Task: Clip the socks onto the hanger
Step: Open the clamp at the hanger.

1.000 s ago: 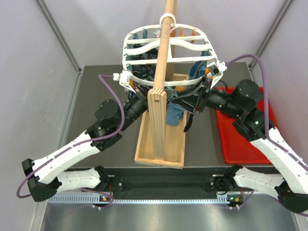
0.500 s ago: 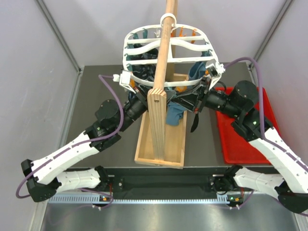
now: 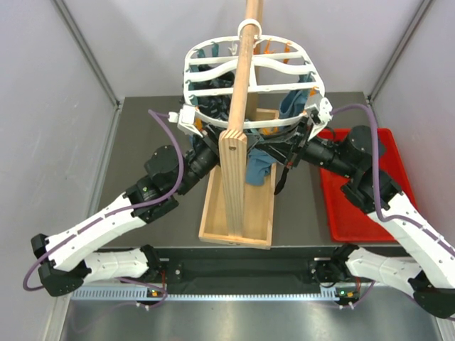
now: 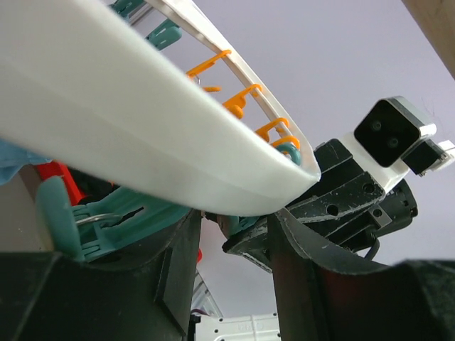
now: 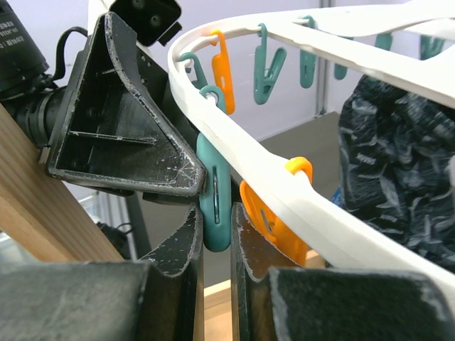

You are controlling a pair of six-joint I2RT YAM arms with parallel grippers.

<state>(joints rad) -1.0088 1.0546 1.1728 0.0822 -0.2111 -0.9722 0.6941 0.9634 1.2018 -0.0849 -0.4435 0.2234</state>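
Note:
The white oval hanger (image 3: pixel 249 67) hangs on the wooden pole, with orange and teal clothespins round its rim. My right gripper (image 3: pixel 293 145) sits under the front right rim. In the right wrist view it (image 5: pixel 215 220) is shut on a teal clothespin (image 5: pixel 215 192), next to an orange one (image 5: pixel 274 220). A slim black strap (image 3: pixel 281 179) dangles below this gripper; its top end is hidden. My left gripper (image 3: pixel 206 142) is under the front left rim. In the left wrist view it (image 4: pixel 234 220) has its jaws apart against the rim (image 4: pixel 142 135), with nothing between them.
The wooden pole (image 3: pixel 238 92) rises from a tray-like wooden base (image 3: pixel 238 213) between the arms. Blue-teal cloths (image 3: pixel 259 167) and dark patterned fabric (image 5: pixel 398 163) hang from the hanger. A red tray (image 3: pixel 362 213) lies at the right. Grey walls close in both sides.
My right arm has shifted slightly under the rim. The dangling black strap swung right, then back left. My left arm has barely moved.

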